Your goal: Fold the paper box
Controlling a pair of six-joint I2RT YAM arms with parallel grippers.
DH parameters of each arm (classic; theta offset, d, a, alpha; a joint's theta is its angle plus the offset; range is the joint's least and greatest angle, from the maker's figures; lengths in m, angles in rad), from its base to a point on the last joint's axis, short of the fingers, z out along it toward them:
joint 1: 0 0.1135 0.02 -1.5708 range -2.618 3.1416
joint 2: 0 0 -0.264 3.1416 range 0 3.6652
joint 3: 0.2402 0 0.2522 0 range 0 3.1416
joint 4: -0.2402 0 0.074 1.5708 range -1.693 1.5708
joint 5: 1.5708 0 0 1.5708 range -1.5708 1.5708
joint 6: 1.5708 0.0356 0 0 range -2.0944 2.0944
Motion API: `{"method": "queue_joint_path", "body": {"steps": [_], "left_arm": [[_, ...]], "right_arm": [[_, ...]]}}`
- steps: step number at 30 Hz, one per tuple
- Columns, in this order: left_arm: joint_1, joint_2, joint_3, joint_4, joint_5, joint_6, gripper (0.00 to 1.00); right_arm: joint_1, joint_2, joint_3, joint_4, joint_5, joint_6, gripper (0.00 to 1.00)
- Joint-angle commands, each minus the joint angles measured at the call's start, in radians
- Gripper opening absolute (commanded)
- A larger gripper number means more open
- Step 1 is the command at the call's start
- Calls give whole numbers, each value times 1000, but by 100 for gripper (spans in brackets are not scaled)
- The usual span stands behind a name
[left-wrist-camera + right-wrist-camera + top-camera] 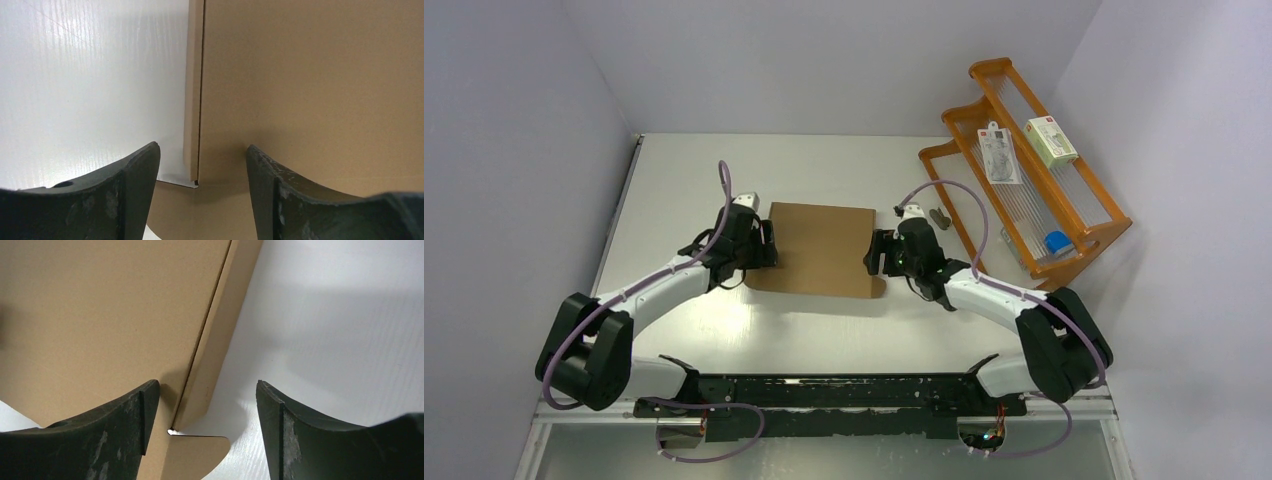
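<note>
On worktop (684, 180), between arms: paper box (822, 248), lying flat. Both spread wide and empty: left claw (202, 155), right claw (207, 390), each straddling one side edge. Risk: uneven squeeze skews box, slides it on glossy worktop; hard pinch dents side wall.

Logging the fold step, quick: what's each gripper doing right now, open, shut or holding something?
Left gripper: open, straddling the paper box at its left edge, gripping nothing.
Right gripper: open, straddling its right edge, gripping nothing.
</note>
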Motion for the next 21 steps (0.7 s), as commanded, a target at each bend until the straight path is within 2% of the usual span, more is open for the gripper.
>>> {"method": "queue_joint_path", "body": {"steps": [1, 12, 21], "left_arm": [[-1, -17, -45, 48, 25, -20, 68], [-1, -93, -203, 146, 77, -73, 64], [-1, -89, -207, 187, 99, -97, 62]], "right_arm": [[-4, 25, -41, 63, 0, 17, 73], [-4, 52, -106, 169, -37, 29, 65], [-6, 58, -109, 200, -73, 43, 63]]}}
